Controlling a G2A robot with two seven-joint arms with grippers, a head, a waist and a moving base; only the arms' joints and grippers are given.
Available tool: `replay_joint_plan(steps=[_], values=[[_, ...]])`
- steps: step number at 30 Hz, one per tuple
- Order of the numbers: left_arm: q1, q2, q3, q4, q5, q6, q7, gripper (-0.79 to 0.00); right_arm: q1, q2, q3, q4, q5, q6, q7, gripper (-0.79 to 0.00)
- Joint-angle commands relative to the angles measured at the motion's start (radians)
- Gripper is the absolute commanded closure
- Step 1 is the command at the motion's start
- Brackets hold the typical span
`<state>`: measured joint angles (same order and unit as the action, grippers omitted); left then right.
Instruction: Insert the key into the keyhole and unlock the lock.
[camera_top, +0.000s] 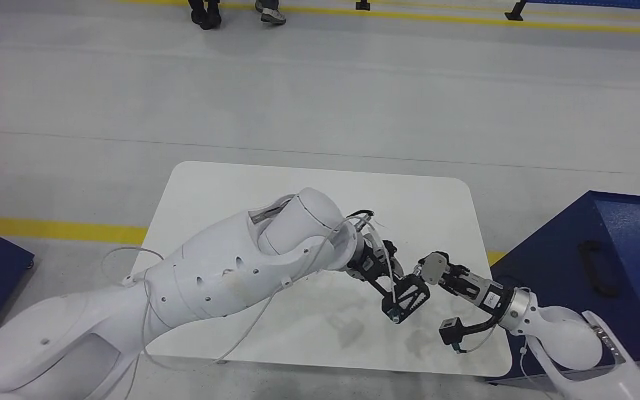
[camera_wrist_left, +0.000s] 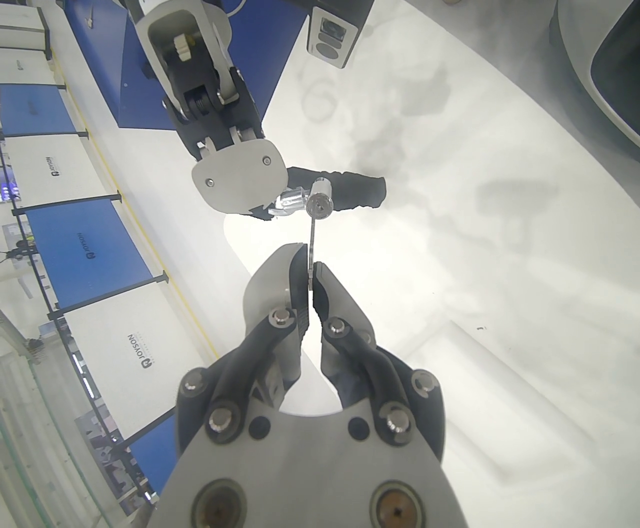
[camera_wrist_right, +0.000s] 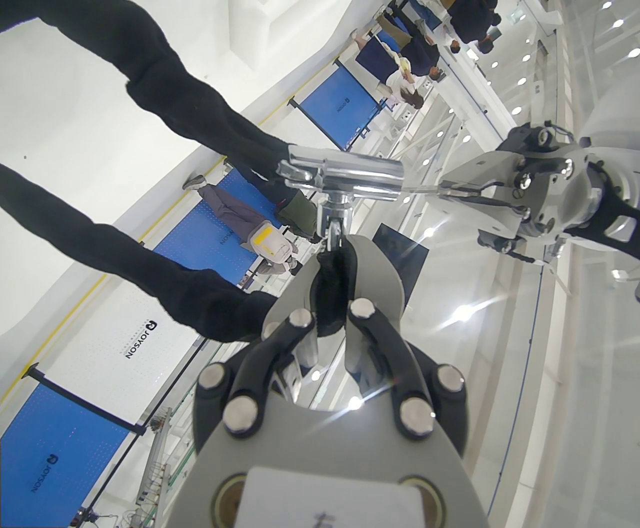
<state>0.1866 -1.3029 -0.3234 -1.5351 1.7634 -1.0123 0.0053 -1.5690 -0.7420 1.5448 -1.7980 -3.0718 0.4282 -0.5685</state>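
My right gripper (camera_wrist_right: 336, 250) is shut on the stem of a chrome lock (camera_wrist_right: 350, 172), which hangs above the table with its black cable (camera_wrist_right: 175, 100) trailing away. My left gripper (camera_wrist_left: 311, 262) is shut on a thin flat key (camera_wrist_left: 312, 240). The key's tip meets the round end face of the lock cylinder (camera_wrist_left: 320, 204), at the keyhole; how deep it sits I cannot tell. In the top view the left gripper (camera_top: 400, 297) and right gripper (camera_top: 428, 270) face each other closely over the table's front right part.
The white table (camera_top: 250, 200) has rounded corners. A shallow white moulded tray (camera_wrist_left: 500, 390) lies on it below the grippers. A dark blue bin (camera_top: 590, 260) stands off the table's right edge.
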Motion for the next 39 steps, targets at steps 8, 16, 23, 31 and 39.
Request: replay_joint_plan(steps=[8, 16, 23, 31, 39], values=[[0.016, 0.010, -0.024, -0.037, 0.013, 0.001, -0.046, 0.000, 0.004, -0.004, 0.004, 0.007, 0.014, -0.053, -0.002, 0.000], [0.043, 0.025, -0.065, -0.045, 0.005, 0.000, -0.038, 0.000, 0.006, -0.005, 0.005, 0.011, 0.025, -0.062, -0.003, 0.000], [0.086, 0.032, -0.091, -0.065, 0.037, 0.015, -0.126, 0.000, -0.027, -0.005, 0.016, -0.030, 0.079, 0.017, -0.082, 0.000], [0.126, 0.024, -0.102, -0.102, 0.031, 0.000, -0.210, 0.000, -0.021, -0.014, 0.020, -0.034, 0.000, -0.066, 0.046, 0.000], [0.142, 0.015, -0.100, -0.110, 0.034, 0.000, -0.222, 0.000, -0.019, -0.008, -0.003, -0.046, 0.000, -0.072, 0.051, 0.000]])
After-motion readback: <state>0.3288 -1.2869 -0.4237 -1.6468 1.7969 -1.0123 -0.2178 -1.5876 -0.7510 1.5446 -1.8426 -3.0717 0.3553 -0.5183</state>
